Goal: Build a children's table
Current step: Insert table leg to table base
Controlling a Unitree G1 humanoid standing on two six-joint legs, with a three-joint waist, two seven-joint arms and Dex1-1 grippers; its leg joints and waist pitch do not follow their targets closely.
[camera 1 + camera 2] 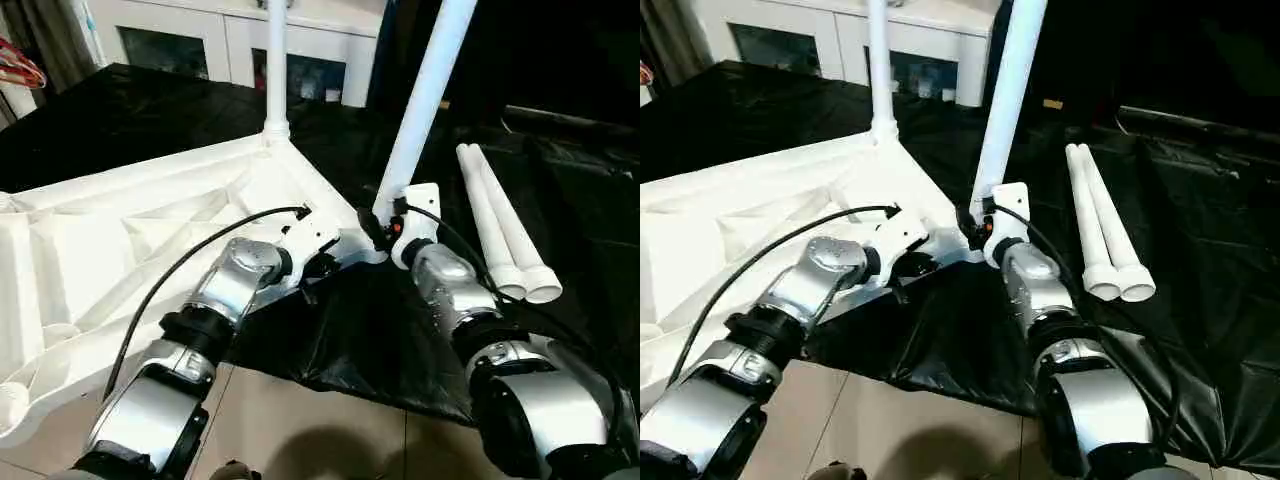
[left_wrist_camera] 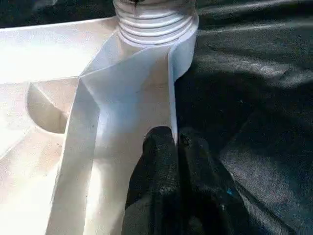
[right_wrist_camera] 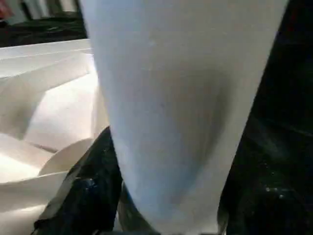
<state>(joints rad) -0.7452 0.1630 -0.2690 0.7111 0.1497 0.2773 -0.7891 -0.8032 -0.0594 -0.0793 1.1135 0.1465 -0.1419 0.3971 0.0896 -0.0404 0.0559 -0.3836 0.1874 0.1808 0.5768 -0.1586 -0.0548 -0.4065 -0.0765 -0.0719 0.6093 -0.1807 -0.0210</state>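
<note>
I'm pinching the table top's (image 1: 120, 230) rim wall with my left gripper (image 2: 174, 142); my right gripper's (image 1: 380, 228) fingers are straddling the near-corner leg (image 1: 425, 95). Keeping it upright while screwing should seat it.

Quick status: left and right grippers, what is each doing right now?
Left gripper: shut, pinching the rim wall of the table top.
Right gripper: around the base of the tilted leg at the near corner; firmness of grip cannot be told.

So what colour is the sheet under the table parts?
Black and glossy, the sheet lies under the white top; clearest in the left eye view.
</note>
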